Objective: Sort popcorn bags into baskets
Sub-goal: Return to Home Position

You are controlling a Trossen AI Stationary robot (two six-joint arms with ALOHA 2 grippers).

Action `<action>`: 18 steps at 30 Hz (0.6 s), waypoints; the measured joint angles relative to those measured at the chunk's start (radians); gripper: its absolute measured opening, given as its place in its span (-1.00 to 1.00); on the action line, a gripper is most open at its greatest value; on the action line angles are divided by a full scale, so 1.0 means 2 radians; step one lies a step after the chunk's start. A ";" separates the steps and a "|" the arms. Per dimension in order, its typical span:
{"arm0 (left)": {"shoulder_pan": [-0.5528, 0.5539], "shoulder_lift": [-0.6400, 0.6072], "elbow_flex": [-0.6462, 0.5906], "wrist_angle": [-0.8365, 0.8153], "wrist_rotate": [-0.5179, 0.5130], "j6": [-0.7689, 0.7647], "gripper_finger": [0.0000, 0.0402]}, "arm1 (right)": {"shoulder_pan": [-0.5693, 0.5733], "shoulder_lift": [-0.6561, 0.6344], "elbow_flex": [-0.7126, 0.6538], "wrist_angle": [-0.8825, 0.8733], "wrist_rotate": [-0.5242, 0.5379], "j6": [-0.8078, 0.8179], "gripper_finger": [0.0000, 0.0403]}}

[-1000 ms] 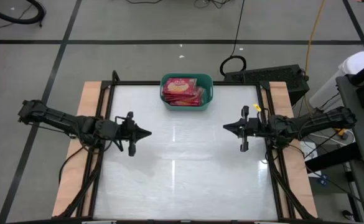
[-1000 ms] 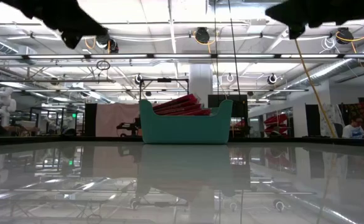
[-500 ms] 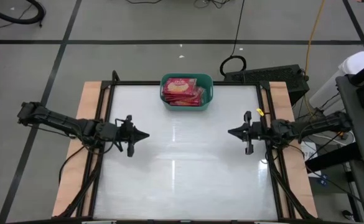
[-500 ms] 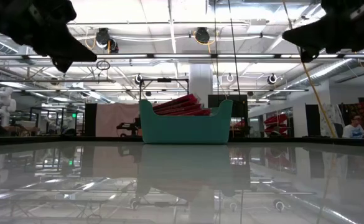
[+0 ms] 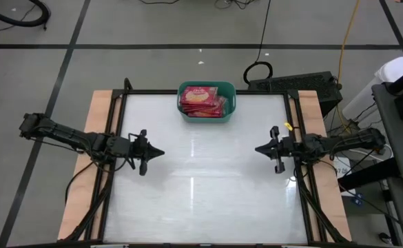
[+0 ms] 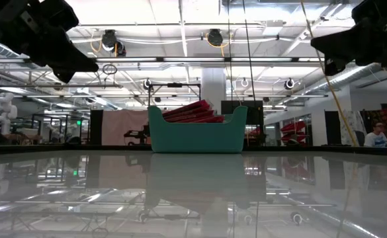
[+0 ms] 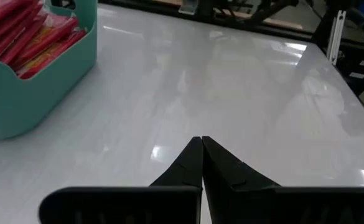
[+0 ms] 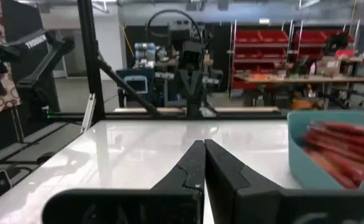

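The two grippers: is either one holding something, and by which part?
Nothing is held. The left gripper and the right gripper are shut and empty; the popcorn bags lie in the basket.

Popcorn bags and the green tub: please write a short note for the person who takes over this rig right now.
Left gripper: shut, empty, above the left part of the table, pointing inward.
Right gripper: shut, empty, above the table's right part, pointing inward.
Popcorn bags: all that show lie stacked in the teal basket at the middle of the table's far edge; in the low view the stack rises above the rim.
Done: no bag shows on the table outside the basket.
Left: probably only parking both arms; nothing to pick in view.
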 joint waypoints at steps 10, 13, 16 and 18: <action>0.000 0.000 0.000 0.012 -0.001 0.005 -0.99 | -0.045 -0.078 -0.001 -0.019 -0.002 -0.033 -1.00; 0.000 -0.002 0.000 0.013 -0.001 0.005 -0.99 | -0.056 -0.106 -0.002 -0.024 -0.002 -0.046 -1.00; 0.000 -0.004 0.000 0.014 -0.002 0.005 -0.98 | -0.062 -0.104 -0.001 -0.032 -0.005 -0.044 -1.00; 0.000 -0.006 0.000 0.015 -0.002 0.005 -0.99 | -0.065 -0.105 -0.001 -0.040 -0.016 -0.042 -1.00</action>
